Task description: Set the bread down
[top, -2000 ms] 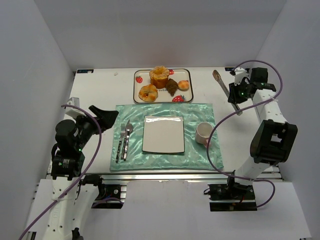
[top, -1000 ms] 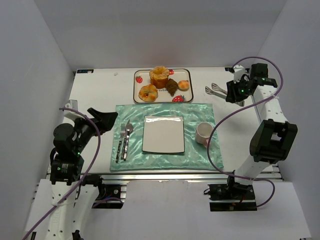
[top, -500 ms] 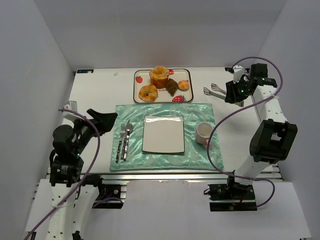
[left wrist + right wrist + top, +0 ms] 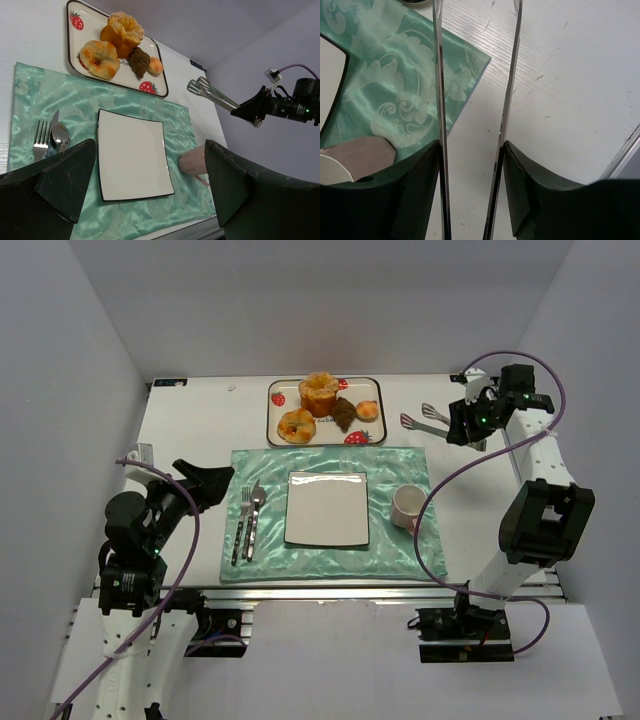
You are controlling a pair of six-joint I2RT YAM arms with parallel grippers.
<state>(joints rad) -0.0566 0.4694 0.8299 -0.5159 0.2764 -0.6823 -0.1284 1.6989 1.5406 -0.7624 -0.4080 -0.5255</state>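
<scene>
The bread (image 4: 344, 414) is a small dark brown pastry on the strawberry tray (image 4: 272, 412), between a tall golden bun (image 4: 319, 393) and a small orange bun (image 4: 368, 410). It also shows in the left wrist view (image 4: 139, 61). My right gripper (image 4: 468, 425) is part open, holding metal tongs (image 4: 425, 418), whose tips point left toward the tray, to the right of it. In the right wrist view the tong arms (image 4: 440, 100) stand apart between my fingers (image 4: 415, 190). My left gripper (image 4: 205, 483) is open and empty at the mat's left edge.
A square white plate (image 4: 327, 508) lies mid-mat on the green placemat (image 4: 400, 465), with a fork and spoon (image 4: 247, 520) to its left and a pink cup (image 4: 408, 506) to its right. A ring-shaped glazed bun (image 4: 296, 425) sits on the tray's front left.
My right gripper has swung the tongs from pointing away to pointing left and carried them toward the tray. My left arm has shifted slightly.
</scene>
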